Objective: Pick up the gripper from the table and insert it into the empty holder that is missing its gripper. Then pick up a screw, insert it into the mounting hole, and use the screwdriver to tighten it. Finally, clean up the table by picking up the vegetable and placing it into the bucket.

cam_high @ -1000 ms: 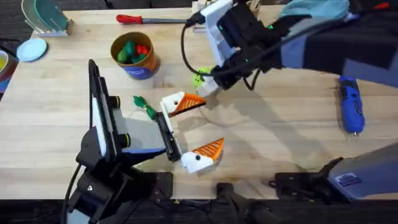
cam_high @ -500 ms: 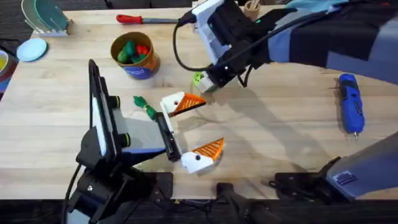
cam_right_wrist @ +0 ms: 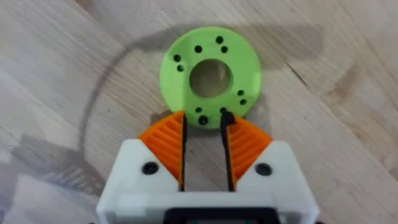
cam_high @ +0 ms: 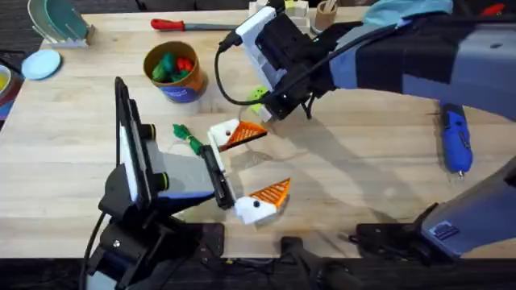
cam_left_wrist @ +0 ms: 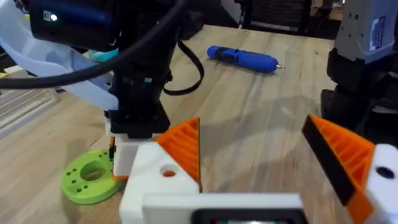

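Overhead, the bucket stood upright near the table's far left, orange-tan with a dark-blue band, with green and red toy foods inside it. Nearer the camera and well apart from it lay the vegetable, thin and green, its long axis slanting from far left to near right. Which end was leafy was hard to make out. Just to its right the left gripper pointed rightward with its claw spread wide and nothing in it. Its farther white block, the holder, carried an orange gripper tip whose narrow end pointed right. The nearer block bore a like orange wedge, so I could not tell which had been added. From the left wrist the holder showed one small round hole, and its lower part was cut off by the frame edge. Farther right, the right gripper reached down at the green ring, the arm hiding most of that disc. The right wrist view showed the ring flat on the wood, and the right gripper with its orange pads only a narrow slot apart. They gripped nothing, and their tips met the ring's near edge. At the far right lay the screwdriver, bright blue, its long axis running roughly far to near. Its short metal shaft was too small to tell there, though the left wrist view showed the screwdriver with a tiny metal tip.
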Motion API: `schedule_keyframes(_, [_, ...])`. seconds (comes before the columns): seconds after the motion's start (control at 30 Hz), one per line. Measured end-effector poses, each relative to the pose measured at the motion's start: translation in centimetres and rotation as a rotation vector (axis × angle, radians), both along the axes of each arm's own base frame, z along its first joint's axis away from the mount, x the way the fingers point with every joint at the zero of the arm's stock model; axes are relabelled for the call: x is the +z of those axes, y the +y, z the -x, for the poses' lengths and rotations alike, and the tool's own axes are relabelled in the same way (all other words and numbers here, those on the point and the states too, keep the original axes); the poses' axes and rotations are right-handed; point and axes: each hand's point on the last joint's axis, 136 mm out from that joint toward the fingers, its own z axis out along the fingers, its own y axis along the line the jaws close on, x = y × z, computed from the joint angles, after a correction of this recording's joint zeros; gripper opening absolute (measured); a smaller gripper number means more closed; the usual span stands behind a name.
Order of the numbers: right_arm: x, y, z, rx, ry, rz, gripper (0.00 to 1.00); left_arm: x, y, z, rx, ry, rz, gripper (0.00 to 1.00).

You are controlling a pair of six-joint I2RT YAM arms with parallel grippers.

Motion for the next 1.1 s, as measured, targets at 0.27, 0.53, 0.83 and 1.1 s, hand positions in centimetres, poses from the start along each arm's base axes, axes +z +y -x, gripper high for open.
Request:
schedule_keyframes(0.27, [0.13,-0.08,-0.15,-0.004,-0.007,0.006,0.393,-0.01,0.0,0.0,0.0,0.0,0.0,0.991])
schedule_keyframes(0.53, [0.97,0.58,-0.94,-0.004,-0.026,-0.011,0.418,-0.01,0.0,0.0,0.0,0.0,0.0,0.991])
schedule_keyframes(0.83, [0.91,0.5,-0.84,-0.004,-0.021,-0.006,0.423,0.0,0.0,0.0,0.0,0.0,0.0,0.991])
schedule_keyframes(1.1, [0.18,0.51,-0.84,-0.004,-0.008,0.004,0.415,-0.01,0.0,0.0,0.0,0.0,0.0,0.991])
